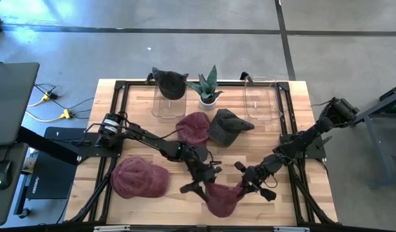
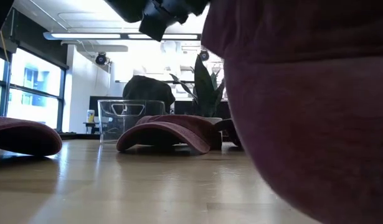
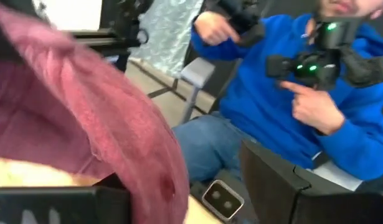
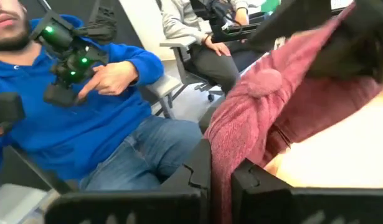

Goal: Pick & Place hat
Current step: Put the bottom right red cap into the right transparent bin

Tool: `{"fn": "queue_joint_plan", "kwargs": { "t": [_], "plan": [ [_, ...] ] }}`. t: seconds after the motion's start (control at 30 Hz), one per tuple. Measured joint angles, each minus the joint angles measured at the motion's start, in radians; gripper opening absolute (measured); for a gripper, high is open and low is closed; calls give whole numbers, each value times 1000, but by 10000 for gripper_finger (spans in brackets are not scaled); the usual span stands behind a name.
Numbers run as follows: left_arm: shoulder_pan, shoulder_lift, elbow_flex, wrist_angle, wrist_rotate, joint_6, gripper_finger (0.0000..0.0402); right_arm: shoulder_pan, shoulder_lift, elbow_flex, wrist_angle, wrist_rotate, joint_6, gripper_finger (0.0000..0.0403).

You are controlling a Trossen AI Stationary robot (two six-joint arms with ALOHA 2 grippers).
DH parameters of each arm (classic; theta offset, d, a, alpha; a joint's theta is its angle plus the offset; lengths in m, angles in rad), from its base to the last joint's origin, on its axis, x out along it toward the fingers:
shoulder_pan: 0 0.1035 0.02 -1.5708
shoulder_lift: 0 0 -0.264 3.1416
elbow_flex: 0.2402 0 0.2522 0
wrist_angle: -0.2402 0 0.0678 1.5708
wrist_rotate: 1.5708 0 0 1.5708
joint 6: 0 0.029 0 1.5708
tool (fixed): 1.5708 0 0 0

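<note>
Near the worktop's (image 1: 281, 193) front edge, a maroon hat (image 1: 222, 198) hangs between both arms. Right gripper (image 1: 244, 185) fingers (image 4: 197, 186) are pinched tight on its fabric; left gripper (image 1: 199, 187) fingers are spread, touching the hat's other side.

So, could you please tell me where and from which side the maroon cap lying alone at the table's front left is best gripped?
Probably by the brim of the maroon cap, which juts flat toward the table's right. Come from above at that edge: the thin stiff brim fits between pincer fingers, whereas the rounded soft crown would collapse or slip.
</note>
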Motion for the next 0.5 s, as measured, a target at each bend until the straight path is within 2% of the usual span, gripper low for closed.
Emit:
{"fn": "queue_joint_plan", "kwargs": {
  "t": [0.13,0.23,0.5],
  "plan": [
    [0,-4,0,3,-22,1,178,0,0,0,11,-33,-4,12],
    [0,-4,0,4,-58,0,158,-4,0,0,32,-35,21,35],
    [0,-4,0,3,-169,-6,42,-52,0,0,45,-23,79,136]
  ]
}}
